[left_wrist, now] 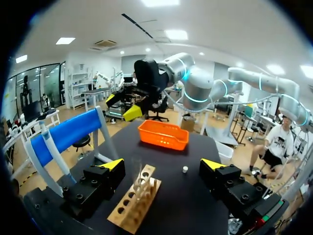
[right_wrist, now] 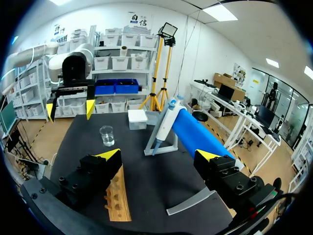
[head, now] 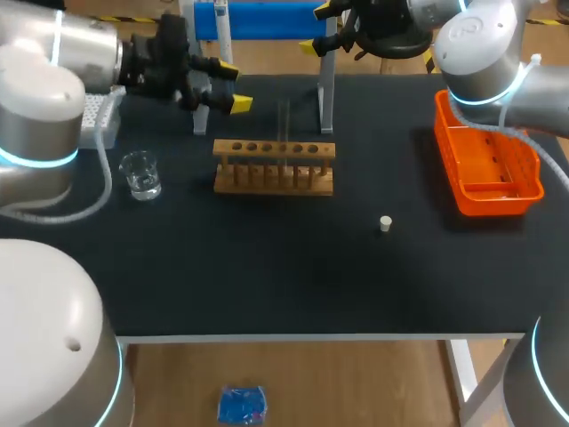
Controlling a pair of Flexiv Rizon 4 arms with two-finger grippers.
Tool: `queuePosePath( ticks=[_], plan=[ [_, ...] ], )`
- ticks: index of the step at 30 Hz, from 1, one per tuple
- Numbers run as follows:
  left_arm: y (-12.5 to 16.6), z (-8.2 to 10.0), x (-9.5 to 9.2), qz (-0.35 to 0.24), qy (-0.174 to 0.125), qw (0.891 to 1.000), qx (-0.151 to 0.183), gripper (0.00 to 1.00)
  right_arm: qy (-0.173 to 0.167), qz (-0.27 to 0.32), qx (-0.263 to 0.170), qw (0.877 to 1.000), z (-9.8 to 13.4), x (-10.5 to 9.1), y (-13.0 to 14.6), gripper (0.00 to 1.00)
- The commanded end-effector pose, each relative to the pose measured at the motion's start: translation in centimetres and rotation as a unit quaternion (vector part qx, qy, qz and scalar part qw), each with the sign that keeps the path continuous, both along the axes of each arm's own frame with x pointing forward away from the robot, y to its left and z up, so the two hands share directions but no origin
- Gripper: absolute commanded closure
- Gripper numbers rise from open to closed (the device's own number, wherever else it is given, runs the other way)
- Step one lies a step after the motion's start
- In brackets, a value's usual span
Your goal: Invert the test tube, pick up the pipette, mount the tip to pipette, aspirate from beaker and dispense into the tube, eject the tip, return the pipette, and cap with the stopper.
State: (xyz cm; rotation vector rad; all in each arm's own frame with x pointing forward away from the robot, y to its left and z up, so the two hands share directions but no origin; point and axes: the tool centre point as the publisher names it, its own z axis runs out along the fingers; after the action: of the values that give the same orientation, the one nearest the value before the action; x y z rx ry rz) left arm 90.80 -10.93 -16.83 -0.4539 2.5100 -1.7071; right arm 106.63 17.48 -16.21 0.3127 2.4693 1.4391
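Stopper sits alone, front-right of wooden rack. Test tube stands in rack, clear glass, hard to make out. Beaker left of rack. Pipette hangs on stand behind rack. Left gripper back-left of rack, right gripper behind it: both wide apart, empty. Tip box far left of rack, half hidden by left arm.

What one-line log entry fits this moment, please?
left gripper: open, empty | right gripper: open, empty | test tube: in rack | stopper: on table
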Motion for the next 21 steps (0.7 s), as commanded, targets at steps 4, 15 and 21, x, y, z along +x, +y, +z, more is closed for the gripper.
queuePosePath(
  ticks=[4, 15, 21],
  plan=[
    [-1.4, -1.4, -3.1, 0.216, -0.095, 0.971, -0.037, 0.00, 0.001, 0.001, -0.001, 1.000, 0.1, 0.0, -0.1, 0.00],
    [-1.9, -1.7, -2.8, 0.272, -0.119, 0.954, -0.027, 0.00, 0.001, 0.001, -0.001, 1.000, 0.1, 0.0, -0.1, 0.00],
    [-1.9, -2.8, -0.8, 0.262, -0.108, 0.959, -0.021, 0.00, 0.001, 0.001, -0.001, 1.000, 0.1, 0.0, -0.1, 0.00]
  ],
)
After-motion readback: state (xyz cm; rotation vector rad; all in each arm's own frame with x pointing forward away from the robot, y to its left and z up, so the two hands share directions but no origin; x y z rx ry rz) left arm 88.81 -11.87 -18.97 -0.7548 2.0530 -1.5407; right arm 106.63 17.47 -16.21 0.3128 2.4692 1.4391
